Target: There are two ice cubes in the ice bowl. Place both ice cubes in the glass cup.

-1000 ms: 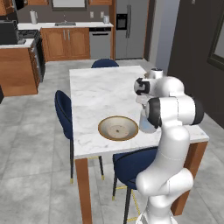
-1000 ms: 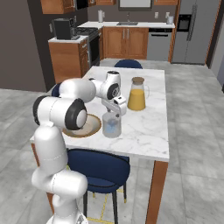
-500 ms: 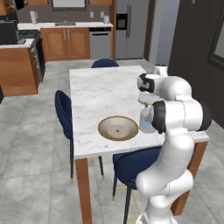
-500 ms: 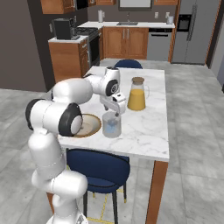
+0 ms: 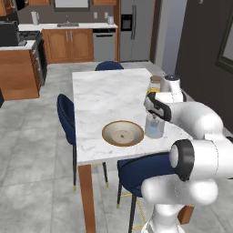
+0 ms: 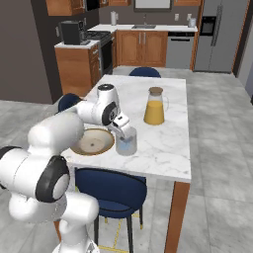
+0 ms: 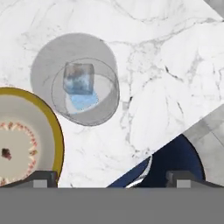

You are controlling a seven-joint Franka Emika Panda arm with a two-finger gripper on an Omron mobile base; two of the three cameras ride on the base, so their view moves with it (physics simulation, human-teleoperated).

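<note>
Resting in one glass cup [image 7: 75, 78]: two ice cubes [image 7: 79, 79]; jaws spread wide, holding nothing.

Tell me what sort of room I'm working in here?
A home kitchen, rendered: wooden cabinets with a sink along the back wall, a steel refrigerator, and a white marble dining table ringed by navy blue chairs.

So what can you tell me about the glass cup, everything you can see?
The glass cup is a clear, pale grey-blue tumbler with straight sides and no handle. It stands upright on the white marble table, right beside the ice bowl. Looking down into it, two ice cubes lie inside: a greyish-white one sitting partly over a pale blue one. The open gripper hangs just above its rim.
</note>
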